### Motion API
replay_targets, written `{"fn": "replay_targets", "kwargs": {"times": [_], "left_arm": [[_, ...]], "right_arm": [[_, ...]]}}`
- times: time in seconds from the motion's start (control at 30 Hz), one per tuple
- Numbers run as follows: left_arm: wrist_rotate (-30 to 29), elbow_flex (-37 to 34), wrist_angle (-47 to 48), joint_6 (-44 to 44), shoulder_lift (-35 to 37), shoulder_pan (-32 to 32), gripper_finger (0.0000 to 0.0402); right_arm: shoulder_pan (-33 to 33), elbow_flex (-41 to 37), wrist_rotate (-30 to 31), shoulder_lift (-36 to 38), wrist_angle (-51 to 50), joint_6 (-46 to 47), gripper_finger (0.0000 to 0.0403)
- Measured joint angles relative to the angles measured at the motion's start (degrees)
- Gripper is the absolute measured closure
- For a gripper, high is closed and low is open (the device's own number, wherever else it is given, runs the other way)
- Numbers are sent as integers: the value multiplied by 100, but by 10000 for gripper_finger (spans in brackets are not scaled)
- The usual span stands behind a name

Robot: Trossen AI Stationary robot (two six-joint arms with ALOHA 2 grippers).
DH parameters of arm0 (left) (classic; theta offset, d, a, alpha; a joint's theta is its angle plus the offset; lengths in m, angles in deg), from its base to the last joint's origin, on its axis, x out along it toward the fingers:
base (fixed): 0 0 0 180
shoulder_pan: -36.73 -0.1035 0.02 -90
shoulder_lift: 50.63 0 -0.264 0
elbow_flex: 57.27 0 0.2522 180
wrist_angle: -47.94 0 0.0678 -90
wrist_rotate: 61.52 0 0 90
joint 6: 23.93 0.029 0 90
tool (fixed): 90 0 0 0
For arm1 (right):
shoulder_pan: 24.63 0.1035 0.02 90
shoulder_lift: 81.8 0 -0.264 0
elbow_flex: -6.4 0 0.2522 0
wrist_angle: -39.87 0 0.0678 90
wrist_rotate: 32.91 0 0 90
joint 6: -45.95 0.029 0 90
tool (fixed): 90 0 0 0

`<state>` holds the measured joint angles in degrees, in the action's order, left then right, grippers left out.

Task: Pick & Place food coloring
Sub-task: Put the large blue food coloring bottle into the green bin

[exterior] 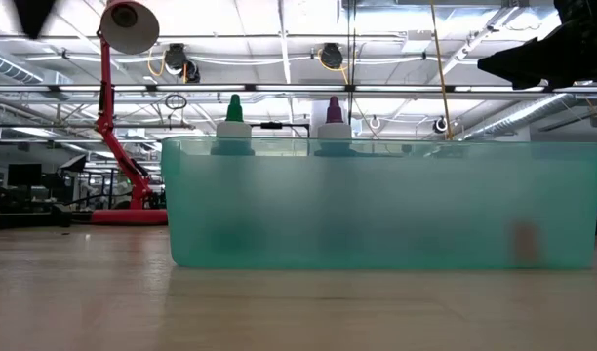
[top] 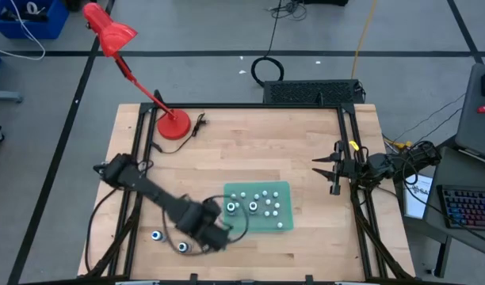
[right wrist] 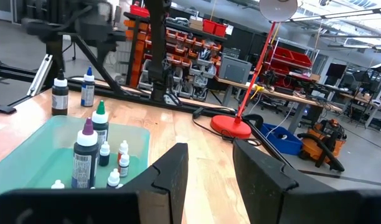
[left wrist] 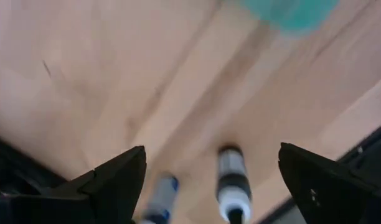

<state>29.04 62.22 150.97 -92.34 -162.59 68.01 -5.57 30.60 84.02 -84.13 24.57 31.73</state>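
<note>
Several food coloring bottles (top: 258, 204) stand in a green tray (top: 284, 188); in the low view a green-topped one (exterior: 234, 119) and a purple-topped one (exterior: 334, 117) rise above its wall. Two more bottles (top: 157, 235) (top: 181, 247) stand on the table at the near left. My left gripper (top: 213, 232) hovers between these two and the tray, pointing down and open, with nothing between its fingers; its wrist view shows both bottles (left wrist: 162, 198) (left wrist: 233, 183) below it. My right gripper (top: 331, 170) waits at the table's right edge, open and empty (right wrist: 209, 168).
A red desk lamp (top: 173, 124) stands at the far left of the wooden table, its cable (top: 199, 123) beside the base. Bare wood lies between the tray and the right arm. Black rails (top: 349, 150) run along the table's sides.
</note>
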Motion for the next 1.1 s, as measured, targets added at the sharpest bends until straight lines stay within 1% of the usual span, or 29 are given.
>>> {"fn": "replay_targets", "kwargs": {"times": [0.07,0.23,0.5,0.67,0.83,1.03,1.1], "left_arm": [[116,-167,-150,-513,2,234,50],[138,-381,-316,-1455,2,684,68],[94,-727,-1662,-2281,2,1153,86],[161,-1041,-1730,-2879,2,1318,91],[349,-1284,-1726,-2944,2,1357,90],[349,-1303,-1728,-2784,2,1294,98],[447,-1302,-1702,-2761,2,1295,102]], "right_arm": [[1,0,1,0,0,0,287],[0,0,0,0,-1,0,287],[0,0,0,0,0,0,287],[0,0,1,0,-1,0,287],[1,0,0,0,0,0,287],[1,0,1,0,-2,0,287],[0,0,0,0,0,0,287]]}}
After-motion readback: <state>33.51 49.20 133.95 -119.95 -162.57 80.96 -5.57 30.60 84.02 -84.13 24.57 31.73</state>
